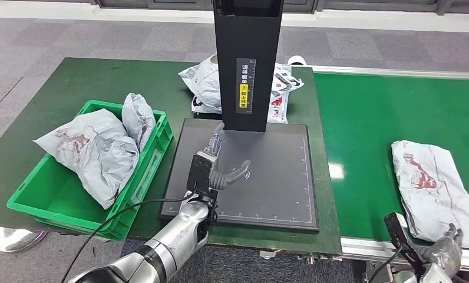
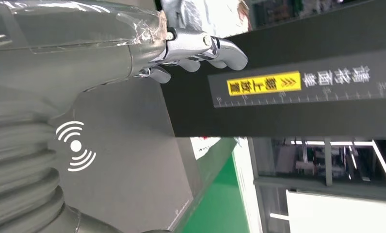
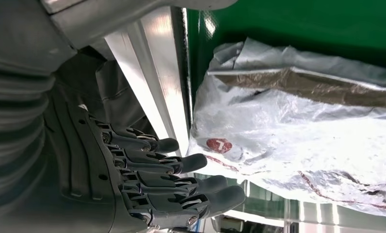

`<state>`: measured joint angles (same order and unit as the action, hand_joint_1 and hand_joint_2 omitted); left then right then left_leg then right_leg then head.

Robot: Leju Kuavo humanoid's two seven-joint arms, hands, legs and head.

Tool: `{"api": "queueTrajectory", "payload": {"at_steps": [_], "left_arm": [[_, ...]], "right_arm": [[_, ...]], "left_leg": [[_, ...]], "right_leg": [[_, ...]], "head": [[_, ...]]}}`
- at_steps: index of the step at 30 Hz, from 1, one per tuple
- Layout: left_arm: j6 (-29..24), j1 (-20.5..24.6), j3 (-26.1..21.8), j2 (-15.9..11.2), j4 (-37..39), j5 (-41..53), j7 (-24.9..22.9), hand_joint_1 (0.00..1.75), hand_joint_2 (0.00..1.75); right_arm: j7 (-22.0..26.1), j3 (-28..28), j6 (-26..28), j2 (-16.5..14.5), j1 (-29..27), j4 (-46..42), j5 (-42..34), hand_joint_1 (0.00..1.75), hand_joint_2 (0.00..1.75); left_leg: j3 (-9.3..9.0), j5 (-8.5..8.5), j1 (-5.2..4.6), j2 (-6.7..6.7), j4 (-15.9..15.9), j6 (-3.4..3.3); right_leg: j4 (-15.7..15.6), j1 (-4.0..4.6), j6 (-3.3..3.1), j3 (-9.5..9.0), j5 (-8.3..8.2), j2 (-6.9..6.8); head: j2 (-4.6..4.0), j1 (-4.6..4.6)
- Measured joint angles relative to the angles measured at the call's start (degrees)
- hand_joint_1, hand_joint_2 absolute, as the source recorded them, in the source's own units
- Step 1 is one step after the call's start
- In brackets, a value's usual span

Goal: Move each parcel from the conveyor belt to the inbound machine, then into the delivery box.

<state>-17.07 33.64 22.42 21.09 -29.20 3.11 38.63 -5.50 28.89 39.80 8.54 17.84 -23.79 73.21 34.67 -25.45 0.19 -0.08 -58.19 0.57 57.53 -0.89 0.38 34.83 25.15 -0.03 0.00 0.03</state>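
Evidently the parcel (image 1: 435, 186) lying flat on the conveyor belt (image 1: 367, 118), just beyond the empty, spread-fingered right hand (image 3: 171, 179), is a soft, light, slippery poly bag, likely best gathered at its crumpled near edge.

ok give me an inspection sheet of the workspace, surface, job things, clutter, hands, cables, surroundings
surface: green table beside a green conveyor belt.
job's things: one grey parcel lies on the belt; the inbound machine has a bare black platform under its black column; the green delivery box holds grey parcels.
clutter: another white bag lies behind the column.
hands: left hand hovers over the platform, holding nothing, fingers apart; right hand is at the belt's near edge beside the parcel, fingers extended, holding nothing.
cables: a black cable runs along the left arm.
surroundings: grey carpet floor.
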Motion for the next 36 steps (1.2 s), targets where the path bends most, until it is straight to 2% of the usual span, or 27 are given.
{"api": "queueTrajectory", "payload": {"at_steps": [3, 4, 7, 8, 16, 26, 32, 36], "left_arm": [[-1.23, 0.01, 0.36, -0.01, 0.25, 0.14, 0.03, 0.0, 1.75], [-1.49, 0.01, 0.55, -0.01, 0.27, 0.34, 0.03, 0.0, 1.75], [-1.38, 0.0, 0.8, -0.03, 0.27, 0.26, 0.03, 0.0, 1.75], [-1.01, -0.01, 0.81, -0.05, 0.27, -0.05, 0.03, 0.0, 1.75], [2.78, -0.49, 0.66, -1.13, -0.36, -2.33, 0.03, 0.0, 1.75], [7.15, -0.42, -1.08, -2.37, -0.42, -3.93, 0.04, 0.0, 1.75], [6.86, -0.39, -2.68, -2.99, -0.92, -2.91, 0.05, 0.0, 1.75], [4.37, -0.59, -3.92, -3.51, -2.38, -0.73, 0.05, 0.0, 1.75]], "right_arm": [[-2.38, 0.0, -1.51, 0.28, 1.37, 1.03, 2.17, 0.0, 1.75], [-2.95, 0.0, -2.12, 0.41, 1.9, 1.45, 2.67, 0.11, 1.75], [-2.93, 0.0, -4.78, 0.61, 3.18, 2.4, 2.43, 1.42, 1.75], [-2.65, 0.0, -6.11, 0.63, 3.53, 2.62, 2.1, 1.75, 1.75], [0.99, 0.0, -12.67, 0.64, 5.72, 3.64, -0.39, 1.75, 1.75], [7.35, 0.0, -14.79, -0.67, 8.94, 3.66, -2.65, 1.75, 1.75], [18.88, -0.01, -14.33, -3.52, 9.86, 2.31, -10.01, 1.75, 1.75], [29.3, -2.63, -14.76, -7.15, 7.94, -4.81, -23.25, 1.75, 1.75]], "left_leg": [[-0.01, 0.02, 0.0, 0.02, 0.0, -0.03], [-0.01, 0.02, 0.0, 0.03, 0.0, -0.04], [-0.02, 0.03, 0.0, 0.04, -0.01, -0.05], [-0.02, 0.03, 0.0, 0.04, -0.01, -0.05], [-0.04, 0.07, 0.0, 0.08, 0.0, -0.11], [-0.09, 0.14, 0.01, 0.14, 0.0, -0.1], [-0.07, 0.17, 0.03, 0.09, 0.02, -0.09], [-0.04, 0.19, 0.07, -0.02, 0.02, -0.07]], "right_leg": [[0.0, -0.01, 0.01, -0.01, -0.01, 0.01], [0.0, -0.01, 0.01, -0.01, -0.01, 0.01], [0.0, -0.02, 0.03, -0.03, -0.02, 0.0], [0.0, -0.02, 0.03, -0.04, -0.03, 0.0], [0.0, -0.02, 0.07, -0.09, -0.06, 0.03], [0.02, 0.01, 0.11, -0.1, -0.12, 0.09], [0.05, 0.02, 0.1, -0.1, -0.12, 0.05], [0.07, 0.03, 0.1, -0.09, -0.11, -0.02]], "head": [[0.0, -0.01], [0.0, -0.01], [0.0, -0.01], [0.0, -0.01], [0.0, 0.0], [0.0, 0.0], [0.0, 0.0], [0.0, -0.01]]}}
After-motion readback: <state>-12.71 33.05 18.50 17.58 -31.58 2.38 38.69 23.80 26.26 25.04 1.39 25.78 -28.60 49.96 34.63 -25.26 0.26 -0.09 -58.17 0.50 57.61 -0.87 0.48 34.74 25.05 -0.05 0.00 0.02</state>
